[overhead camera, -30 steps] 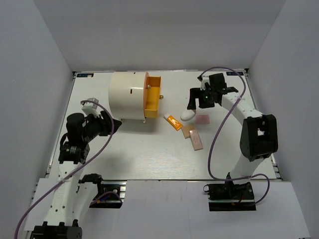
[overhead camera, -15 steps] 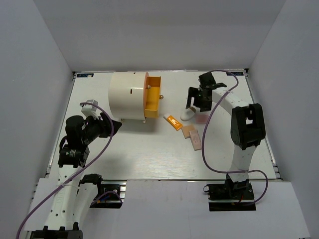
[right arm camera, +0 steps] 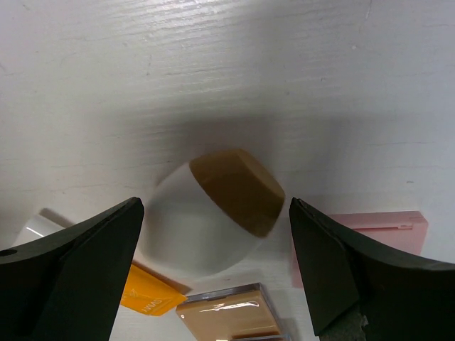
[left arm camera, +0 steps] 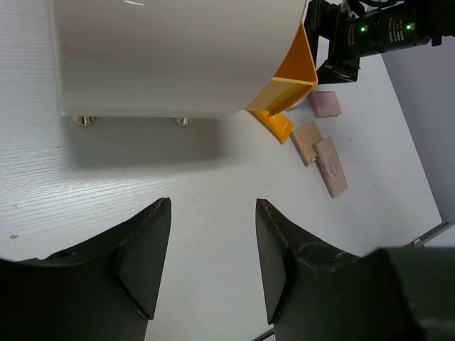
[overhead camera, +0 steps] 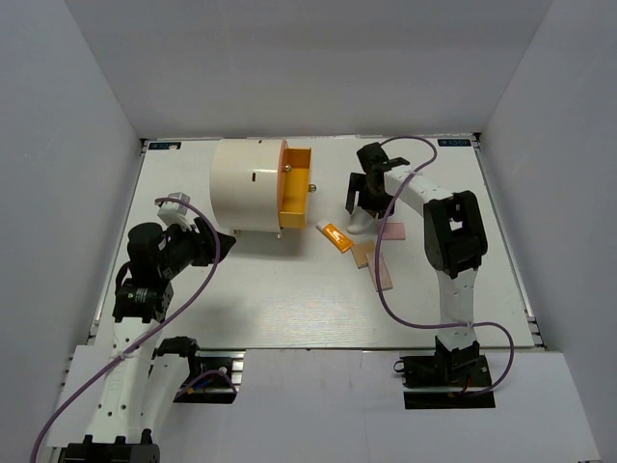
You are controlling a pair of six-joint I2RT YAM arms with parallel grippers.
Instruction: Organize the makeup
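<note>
The makeup lies in a cluster at the table's middle. A white oval compact point(overhead camera: 362, 224) with a brown end point(right arm camera: 231, 188) lies between the fingers of my open right gripper point(overhead camera: 364, 206), which hovers over it point(right arm camera: 215, 213). Beside it are an orange-and-white tube point(overhead camera: 334, 234), a pink square point(overhead camera: 395, 231) and two beige rectangular pieces point(overhead camera: 364, 255) point(overhead camera: 381, 273). My left gripper point(overhead camera: 207, 241) is open and empty point(left arm camera: 213, 206), high over the table left of the cylinder.
A large cream cylinder point(overhead camera: 246, 186) lies on its side at the back left. Its orange drawer point(overhead camera: 294, 188) stands pulled open toward the makeup. White walls enclose the table on three sides. A purple cable loops off each arm.
My right gripper has swung left from beside the pink square to over the white compact. The left arm has barely moved.
</note>
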